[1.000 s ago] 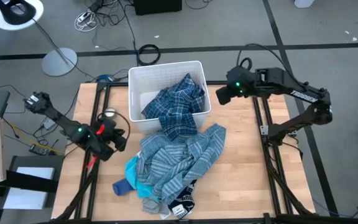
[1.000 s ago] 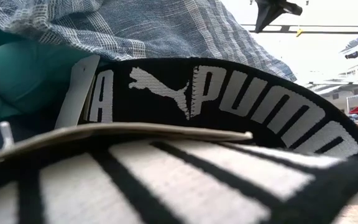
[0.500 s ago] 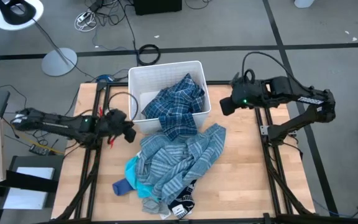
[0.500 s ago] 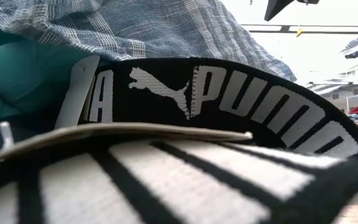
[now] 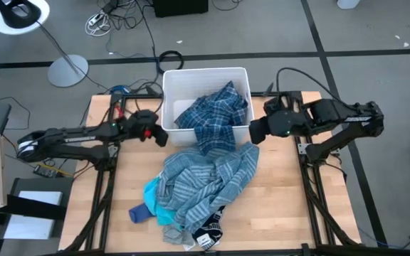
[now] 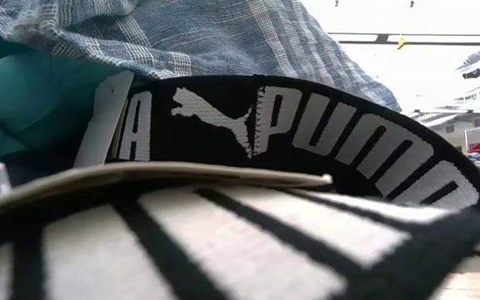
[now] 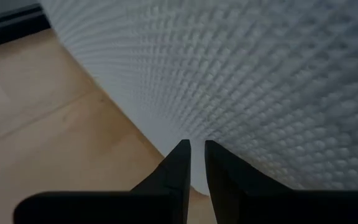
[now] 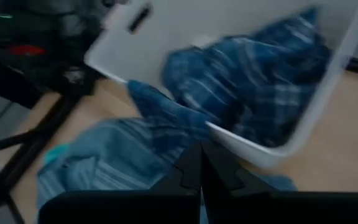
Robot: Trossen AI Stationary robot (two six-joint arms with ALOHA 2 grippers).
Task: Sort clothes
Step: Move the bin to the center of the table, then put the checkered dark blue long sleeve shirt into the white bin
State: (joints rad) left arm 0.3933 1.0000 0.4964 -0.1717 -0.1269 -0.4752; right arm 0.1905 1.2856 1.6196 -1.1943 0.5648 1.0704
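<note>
Only the navy plaid shirt (image 5: 216,114) was draped into the white bin (image 5: 169,99); the other clothes (image 5: 198,185) lay heaped on the surface (image 5: 283,206). The left claw (image 5: 159,135), slightly open, and right claw (image 5: 256,131), pressed together, flanked the bin.

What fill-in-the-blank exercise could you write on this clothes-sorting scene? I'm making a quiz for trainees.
1. The plaid shirt hangs over the rim of the white ____.
2. The left gripper presses against the bin's ____ wall.
3. The striped shirt lies on the ____, outside the bin.
4. The right gripper's fingers are ____.

Missing words: bin; outer; table; shut
</note>
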